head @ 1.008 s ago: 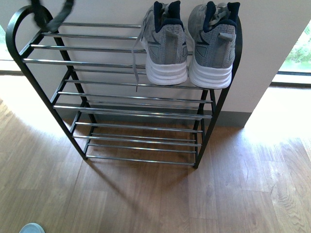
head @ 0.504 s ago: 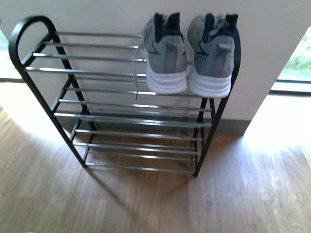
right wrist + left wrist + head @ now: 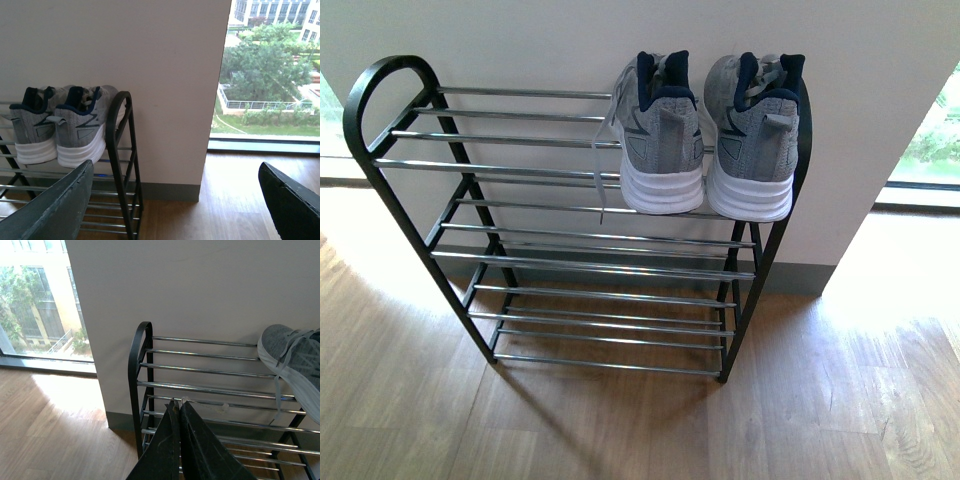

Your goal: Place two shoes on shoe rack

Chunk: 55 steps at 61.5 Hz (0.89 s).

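Both grey sneakers (image 3: 705, 140) sat heels-out at the right end of the shoe rack (image 3: 390, 60), top shelf. The left pincer (image 3: 177, 402) was pressed together and the right pincer (image 3: 175, 170) spread, both empty. Placement seemed finished; next, probably retreat.

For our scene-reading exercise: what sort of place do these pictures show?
Probably a home entryway or hallway: a shoe rack holding grey sneakers stands against a plain wall, on a wood floor, beside a floor-level window.
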Each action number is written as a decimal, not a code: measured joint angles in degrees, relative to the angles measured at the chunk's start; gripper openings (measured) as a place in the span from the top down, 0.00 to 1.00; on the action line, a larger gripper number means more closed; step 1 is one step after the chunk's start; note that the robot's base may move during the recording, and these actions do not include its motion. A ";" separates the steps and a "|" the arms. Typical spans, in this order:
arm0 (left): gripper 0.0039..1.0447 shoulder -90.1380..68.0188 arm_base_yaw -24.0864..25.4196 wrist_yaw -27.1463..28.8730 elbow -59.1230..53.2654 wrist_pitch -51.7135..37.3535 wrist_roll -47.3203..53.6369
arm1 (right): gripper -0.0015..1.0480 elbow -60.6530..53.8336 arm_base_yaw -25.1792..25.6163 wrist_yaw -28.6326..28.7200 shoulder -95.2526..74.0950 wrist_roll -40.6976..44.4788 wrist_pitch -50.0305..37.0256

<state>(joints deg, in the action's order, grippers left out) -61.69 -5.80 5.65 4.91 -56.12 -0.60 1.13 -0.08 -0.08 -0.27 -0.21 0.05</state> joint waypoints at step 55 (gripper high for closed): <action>0.99 37.81 5.55 -5.60 -4.09 32.37 0.11 | 0.09 0.00 0.00 -0.02 0.00 0.00 0.00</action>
<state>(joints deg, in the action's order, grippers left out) -23.88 -0.25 0.05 0.82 -23.75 -0.49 1.13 -0.08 -0.10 -0.27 -0.21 0.05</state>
